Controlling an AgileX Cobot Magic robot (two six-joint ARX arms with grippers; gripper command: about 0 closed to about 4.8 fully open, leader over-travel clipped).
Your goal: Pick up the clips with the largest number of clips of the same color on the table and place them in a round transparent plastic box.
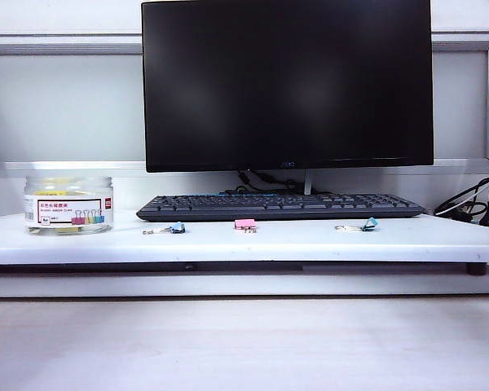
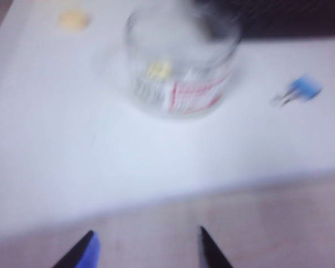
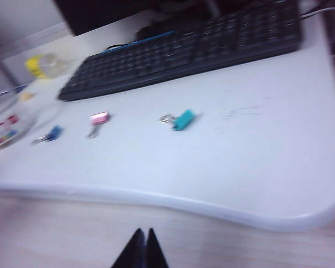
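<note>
With yellow clips already inside the round transparent plastic box, left of the keyboard, the left gripper hangs open, the right gripper pinched empty; next, find any stray yellow clip.

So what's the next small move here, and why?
Probably reach the left pincer, open at the table front edge, past the round box to the pale-yellow blob behind it: blurred, but likely a leftover clip. The right pincer is shut and farther away.
</note>
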